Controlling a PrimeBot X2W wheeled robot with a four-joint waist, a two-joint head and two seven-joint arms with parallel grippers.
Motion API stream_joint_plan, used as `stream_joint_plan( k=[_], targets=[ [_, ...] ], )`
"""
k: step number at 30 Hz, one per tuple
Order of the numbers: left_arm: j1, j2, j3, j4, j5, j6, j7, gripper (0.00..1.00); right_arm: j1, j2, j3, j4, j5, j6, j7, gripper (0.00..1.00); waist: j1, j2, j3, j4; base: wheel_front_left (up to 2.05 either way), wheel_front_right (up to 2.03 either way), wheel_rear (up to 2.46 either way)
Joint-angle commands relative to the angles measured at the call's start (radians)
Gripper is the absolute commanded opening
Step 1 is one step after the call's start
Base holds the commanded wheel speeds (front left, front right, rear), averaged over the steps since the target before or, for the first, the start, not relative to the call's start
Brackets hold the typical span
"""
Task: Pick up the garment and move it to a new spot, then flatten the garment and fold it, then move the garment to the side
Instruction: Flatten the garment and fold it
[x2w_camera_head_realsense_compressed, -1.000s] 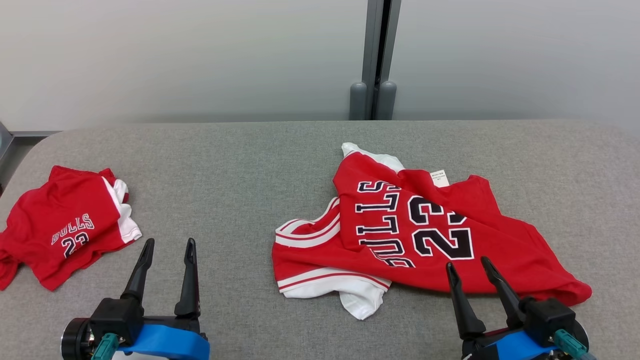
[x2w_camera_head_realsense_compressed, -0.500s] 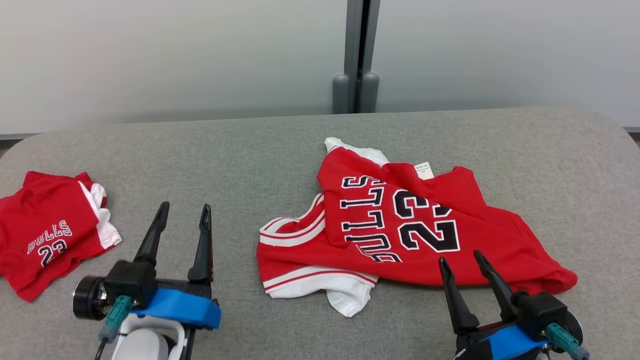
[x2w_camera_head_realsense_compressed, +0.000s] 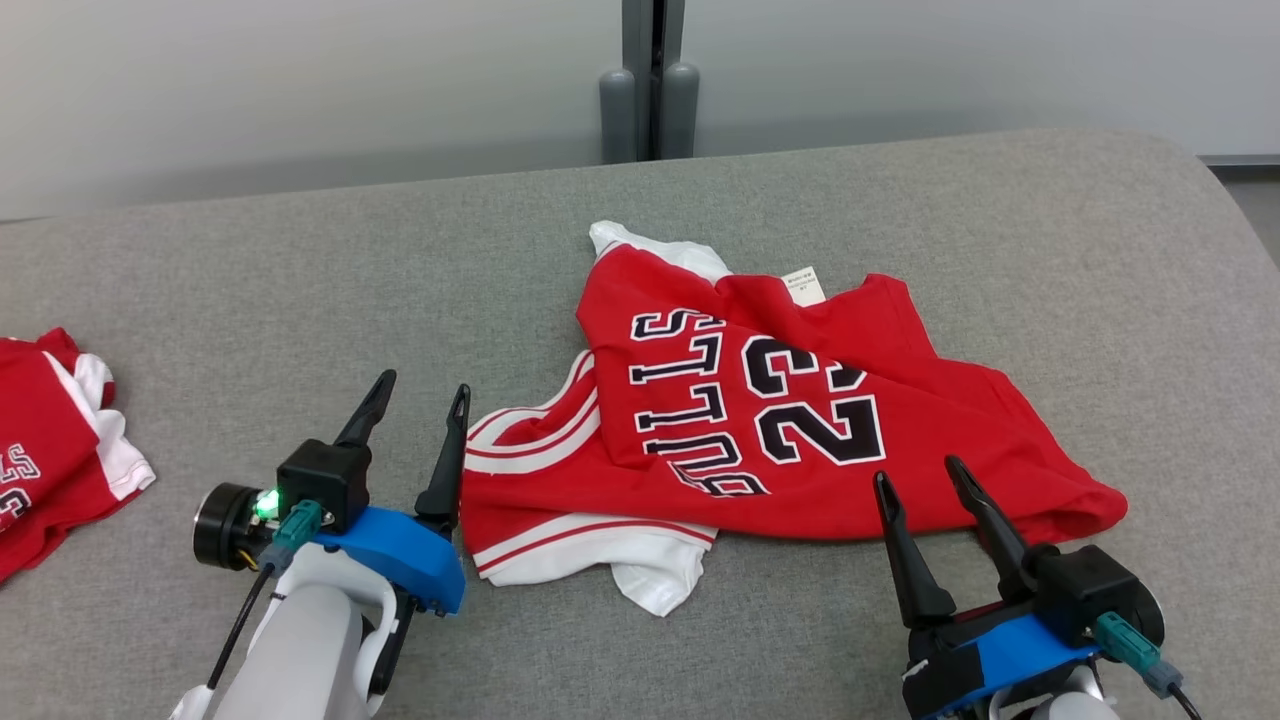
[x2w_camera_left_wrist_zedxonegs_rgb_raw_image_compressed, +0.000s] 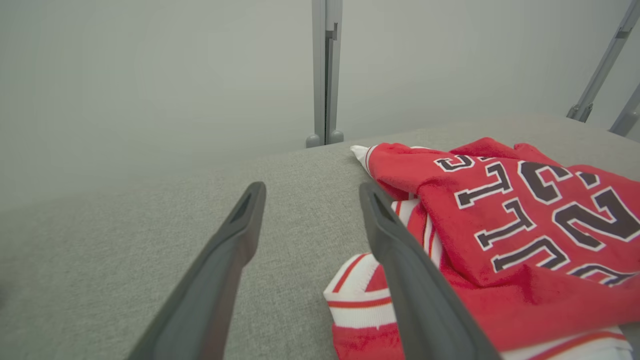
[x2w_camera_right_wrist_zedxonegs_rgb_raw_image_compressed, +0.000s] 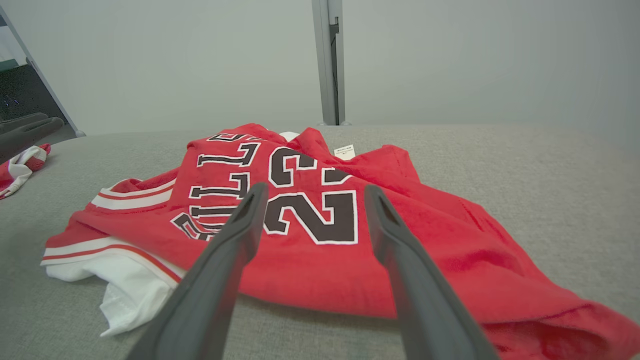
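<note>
The garment (x2w_camera_head_realsense_compressed: 780, 420) is a red jersey with white trim and dark "BULLS 23" lettering, lying crumpled on the grey table (x2w_camera_head_realsense_compressed: 300, 300), right of centre. My left gripper (x2w_camera_head_realsense_compressed: 422, 388) is open and empty just off the jersey's left edge, its right finger beside the striped trim. My right gripper (x2w_camera_head_realsense_compressed: 918, 476) is open at the jersey's near edge, its fingertips over the red cloth. The left wrist view has the jersey (x2w_camera_left_wrist_zedxonegs_rgb_raw_image_compressed: 505, 225) to the right of the left gripper (x2w_camera_left_wrist_zedxonegs_rgb_raw_image_compressed: 310, 192). In the right wrist view the jersey (x2w_camera_right_wrist_zedxonegs_rgb_raw_image_compressed: 320, 230) lies straight beyond the right gripper (x2w_camera_right_wrist_zedxonegs_rgb_raw_image_compressed: 312, 192).
A second, folded red jersey (x2w_camera_head_realsense_compressed: 50, 440) lies at the table's left edge, also seen in the right wrist view (x2w_camera_right_wrist_zedxonegs_rgb_raw_image_compressed: 20, 167). A grey post (x2w_camera_head_realsense_compressed: 650, 80) stands behind the table against a pale wall. The table's rounded far right corner (x2w_camera_head_realsense_compressed: 1215, 190) is in view.
The camera has turned right and tipped down, so everything slides left and up. My left gripper has moved right and forward to the jersey's left edge. The right gripper has edged slightly right.
</note>
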Motion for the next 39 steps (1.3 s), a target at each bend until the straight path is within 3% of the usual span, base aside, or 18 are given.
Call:
stream_joint_plan(
  k=[1, 11, 21, 23, 24, 31, 39],
  targets=[
    [-0.022, 0.009, -0.018, 0.030, -0.009, -0.001, -0.003, 1.00, -0.013, -0.001, 0.002, -0.003, -0.007, 0.000, -0.003, 1.00, -0.0002, -0.0002, 0.009, -0.004, 0.00, 0.00, 0.00],
    [-0.094, 0.020, -0.157, 0.247, -0.108, -0.001, -0.003, 1.00, -0.040, -0.001, -0.009, -0.004, -0.010, 0.000, -0.003, 1.00, -0.0002, -0.0002, 0.059, -0.036, 0.00, 0.00, 0.00],
    [-0.113, 0.008, -0.267, 0.315, -0.219, -0.001, -0.003, 1.00, -0.046, -0.001, -0.013, -0.001, 0.003, 0.000, -0.003, 1.00, -0.0002, -0.0002, 0.066, -0.054, 0.00, 0.00, 0.00],
    [-0.122, 0.015, -0.301, 0.316, -0.246, -0.001, -0.003, 0.12, -0.045, -0.001, -0.013, 0.001, 0.007, 0.000, -0.003, 1.00, -0.0002, -0.0002, 0.062, -0.057, 0.00, 0.00, 0.00],
    [-0.124, 0.016, -0.312, 0.311, -0.253, -0.001, -0.003, 0.00, -0.041, -0.001, -0.014, 0.000, 0.009, 0.000, -0.003, 1.00, -0.0002, -0.0002, 0.058, -0.057, 0.00, 0.00, 0.00],
    [-0.107, 0.025, -0.296, 0.238, -0.277, -0.001, -0.003, 0.00, -0.015, -0.001, -0.026, 0.003, 0.020, 0.000, -0.003, 1.00, -0.0002, -0.0002, 0.032, -0.026, 0.00, 0.00, 0.00],
    [0.025, 0.040, -0.150, 0.011, -0.219, 0.001, -0.003, 0.00, 0.010, -0.001, -0.026, 0.013, 0.027, 0.000, -0.003, 1.00, -0.0002, -0.0002, -0.033, 0.055, 0.00, 0.00, 0.00]
  ],
)
